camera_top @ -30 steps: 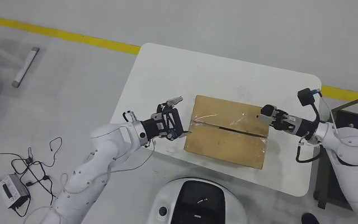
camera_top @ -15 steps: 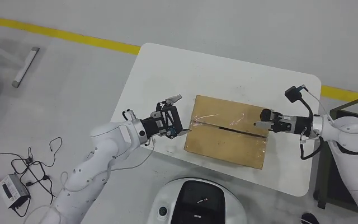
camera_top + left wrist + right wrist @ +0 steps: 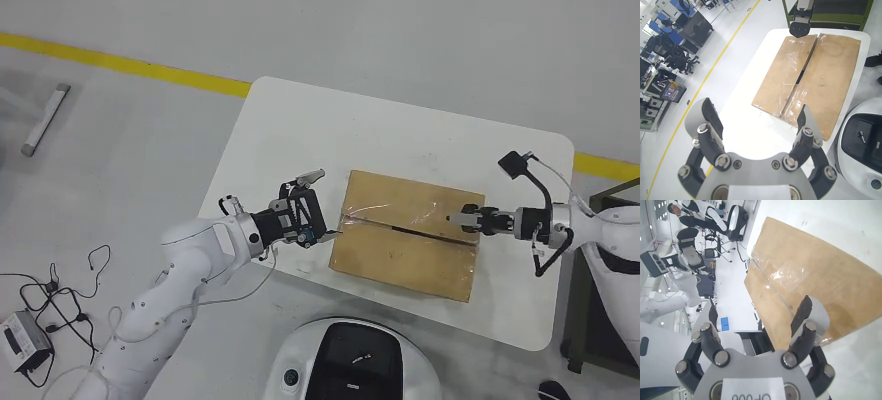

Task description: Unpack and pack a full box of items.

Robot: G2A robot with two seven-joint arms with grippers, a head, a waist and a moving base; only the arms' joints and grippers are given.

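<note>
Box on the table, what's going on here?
The cardboard box lies closed on the white table, with clear tape over its centre seam. The left gripper hangs open just off one end. The right gripper is open at the opposite end, over the top's edge. Neither holds anything; nothing is unpacked yet.

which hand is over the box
The right hand, open over one end of the box; the left hand, also open, is beside the box, over the table.

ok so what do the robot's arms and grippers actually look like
Smooth white arm shells, black at the wrists, with thin pale cables looping alongside. The left gripper and right gripper match: grey plate, silver bolts, black linkages, two grey-backed fingers with black ribbed pads.
</note>
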